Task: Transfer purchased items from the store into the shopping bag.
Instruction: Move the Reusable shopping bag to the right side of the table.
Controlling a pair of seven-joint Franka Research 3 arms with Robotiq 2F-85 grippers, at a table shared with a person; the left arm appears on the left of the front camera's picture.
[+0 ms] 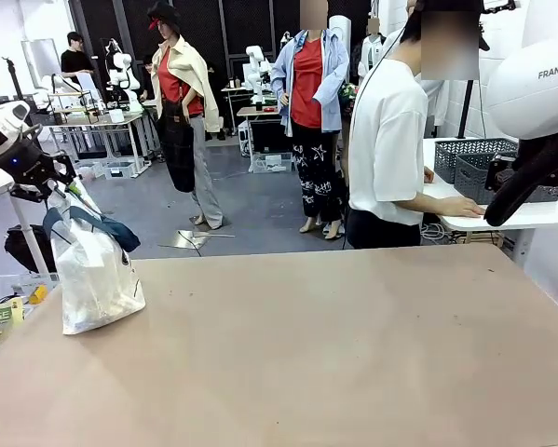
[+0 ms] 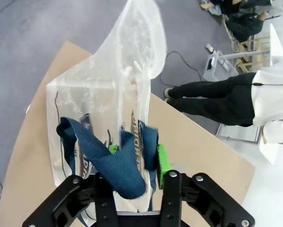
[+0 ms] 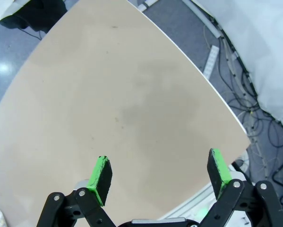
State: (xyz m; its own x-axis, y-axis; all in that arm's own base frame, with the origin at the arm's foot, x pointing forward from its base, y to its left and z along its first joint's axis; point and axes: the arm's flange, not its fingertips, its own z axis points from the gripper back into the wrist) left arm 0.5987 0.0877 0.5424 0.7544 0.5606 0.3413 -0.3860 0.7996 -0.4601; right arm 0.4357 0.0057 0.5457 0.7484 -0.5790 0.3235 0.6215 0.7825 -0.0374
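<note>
Bag filled and standing at the table's left edge; the handover looks nearly done.

The shopping bag (image 1: pixel 92 270) rests on the table (image 1: pixel 306 345), with pale lumps inside it. The left gripper (image 2: pixel 135 157) has its jaws partly apart around the navy handles (image 2: pixel 122 163); whether it grips them I cannot tell. The right gripper (image 3: pixel 160 172) is wide and empty.

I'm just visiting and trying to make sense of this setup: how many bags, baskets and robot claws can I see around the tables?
Shopping bag: 1, white plastic with navy handles, on the table's left edge
Mesh baskets: 2, dark grey, on the side table by the person
Robot grippers: 2, left gripper and right gripper
Total: 5
</note>
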